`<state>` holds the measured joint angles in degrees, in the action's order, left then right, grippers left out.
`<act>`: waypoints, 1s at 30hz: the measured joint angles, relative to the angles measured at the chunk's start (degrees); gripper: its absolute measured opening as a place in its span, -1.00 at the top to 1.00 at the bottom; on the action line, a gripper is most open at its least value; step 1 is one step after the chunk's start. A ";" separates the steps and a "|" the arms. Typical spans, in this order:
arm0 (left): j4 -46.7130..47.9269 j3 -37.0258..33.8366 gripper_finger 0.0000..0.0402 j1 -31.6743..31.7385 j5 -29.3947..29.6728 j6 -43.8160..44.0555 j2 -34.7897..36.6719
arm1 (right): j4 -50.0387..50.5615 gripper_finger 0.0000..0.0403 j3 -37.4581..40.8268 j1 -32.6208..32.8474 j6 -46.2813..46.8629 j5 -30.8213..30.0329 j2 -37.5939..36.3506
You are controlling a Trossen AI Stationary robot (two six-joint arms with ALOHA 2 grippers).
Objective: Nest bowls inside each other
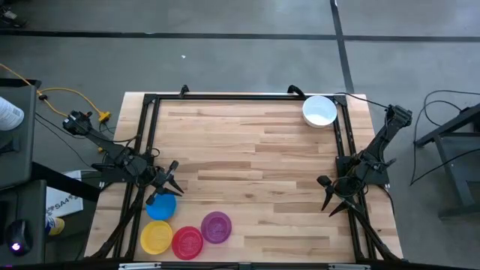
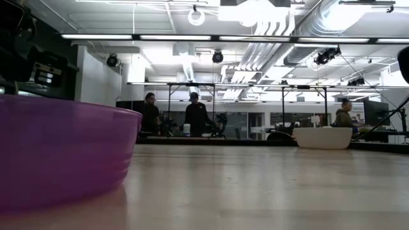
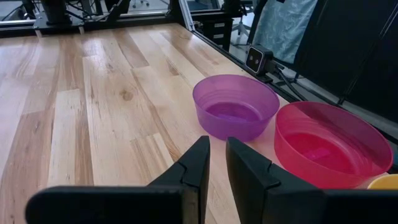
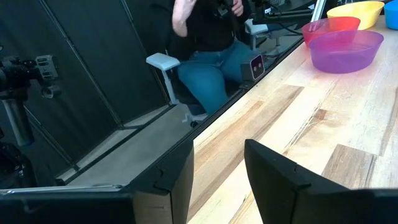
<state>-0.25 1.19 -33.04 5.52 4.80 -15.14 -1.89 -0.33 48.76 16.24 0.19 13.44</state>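
Four bowls stand on their bases near the table's front left: blue (image 1: 160,205), yellow (image 1: 156,237), red (image 1: 187,242) and purple (image 1: 216,227). Each is apart from the others, with none inside another. The white bowl (image 1: 319,111) stands alone at the far right corner. My left gripper (image 1: 171,178) hovers at the left edge just beyond the blue bowl. Its fingers (image 3: 217,142) stand a narrow gap apart with nothing between them, pointing toward the purple bowl (image 3: 236,106) and the red bowl (image 3: 333,143). My right gripper (image 1: 328,201) hovers at the right edge, open (image 4: 219,146) and holding nothing.
A black metal frame (image 1: 150,135) runs along the table's left, far and right edges. The wooden middle of the table (image 1: 255,165) is bare. A seated person (image 4: 205,37) is close beyond the near edge, and other people (image 2: 195,115) stand far off in the room.
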 joint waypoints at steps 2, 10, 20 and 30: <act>0.00 0.00 0.73 0.00 0.02 0.00 0.00 | 0.00 0.32 0.01 -0.01 0.01 0.00 0.01; -0.18 0.00 0.73 0.02 0.16 -0.68 0.01 | 0.00 0.32 -0.01 0.01 -0.01 -0.02 -0.01; -1.39 0.00 0.73 0.01 1.10 -0.82 0.00 | 0.00 0.32 -0.01 0.01 0.01 -0.02 -0.01; -7.56 2.21 0.73 0.02 3.27 -2.01 -0.17 | 0.00 0.32 -0.01 -0.01 -0.01 -0.02 -0.01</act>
<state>-7.81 3.40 -33.01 8.79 2.79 -15.31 -1.89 -0.34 48.75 16.23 0.16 13.43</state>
